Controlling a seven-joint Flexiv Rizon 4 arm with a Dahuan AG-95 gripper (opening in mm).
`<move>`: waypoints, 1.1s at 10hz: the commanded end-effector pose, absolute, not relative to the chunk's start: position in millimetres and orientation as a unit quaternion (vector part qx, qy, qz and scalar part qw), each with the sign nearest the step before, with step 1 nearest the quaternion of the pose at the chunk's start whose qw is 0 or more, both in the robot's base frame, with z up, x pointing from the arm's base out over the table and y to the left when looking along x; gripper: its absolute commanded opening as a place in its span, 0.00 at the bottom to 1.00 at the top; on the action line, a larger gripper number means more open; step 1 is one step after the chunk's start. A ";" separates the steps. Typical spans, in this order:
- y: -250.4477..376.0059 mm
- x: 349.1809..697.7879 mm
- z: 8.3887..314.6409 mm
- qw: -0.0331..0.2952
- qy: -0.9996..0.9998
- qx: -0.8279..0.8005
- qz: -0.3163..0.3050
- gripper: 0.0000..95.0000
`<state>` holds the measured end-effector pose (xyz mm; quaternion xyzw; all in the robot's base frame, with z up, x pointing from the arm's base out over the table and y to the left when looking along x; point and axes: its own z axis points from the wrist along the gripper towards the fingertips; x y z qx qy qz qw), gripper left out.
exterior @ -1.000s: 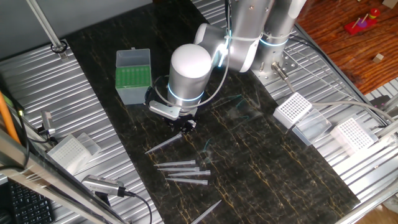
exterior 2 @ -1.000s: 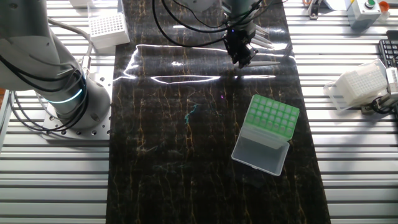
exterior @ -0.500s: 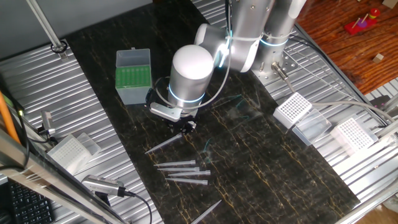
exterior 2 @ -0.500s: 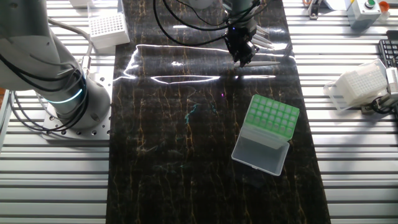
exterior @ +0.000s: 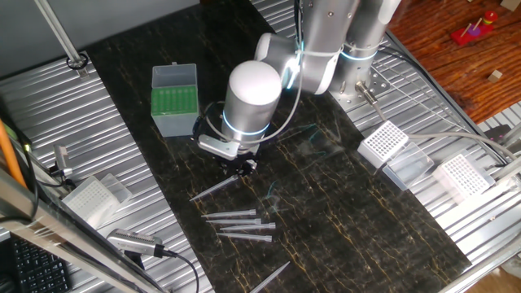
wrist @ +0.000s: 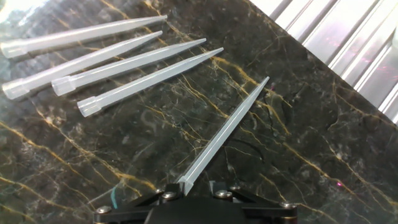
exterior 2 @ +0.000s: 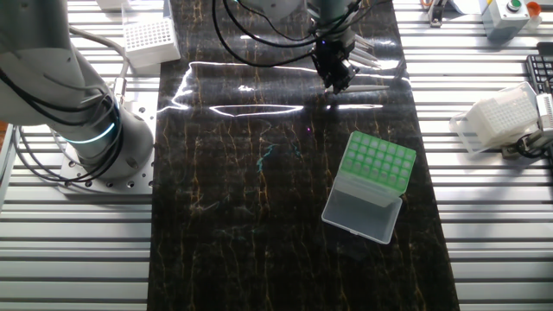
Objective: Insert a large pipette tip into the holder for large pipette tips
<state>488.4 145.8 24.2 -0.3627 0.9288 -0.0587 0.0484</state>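
A large pipette tip lies on the dark marble-patterned mat. Its wide end sits between my gripper's fingers at the bottom of the hand view and its point aims away. In one fixed view the gripper is low over the mat at that tip's wide end. The jaws stand close against both sides of the tip. The holder for large pipette tips, with its green rack and open lid, stands apart at the mat's far left. In the other fixed view the holder is well clear of the gripper.
Several more loose pipette tips lie side by side just beyond the one at the gripper and also show in one fixed view. White perforated racks stand on the ribbed metal table around the mat. The arm's base is beside the mat.
The arm's wrist has shifted very slightly. The gripper stays at the wide end of the tip and the tip has not visibly moved.
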 end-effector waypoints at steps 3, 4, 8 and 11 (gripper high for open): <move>146.0 488.6 24.4 0.048 0.939 -0.338 -0.048 0.20; 145.9 488.5 24.3 0.048 0.941 -0.331 -0.045 0.20; 144.7 488.4 28.1 0.036 0.950 -0.307 -0.045 0.20; 145.4 490.9 36.5 0.038 0.959 -0.279 -0.039 0.00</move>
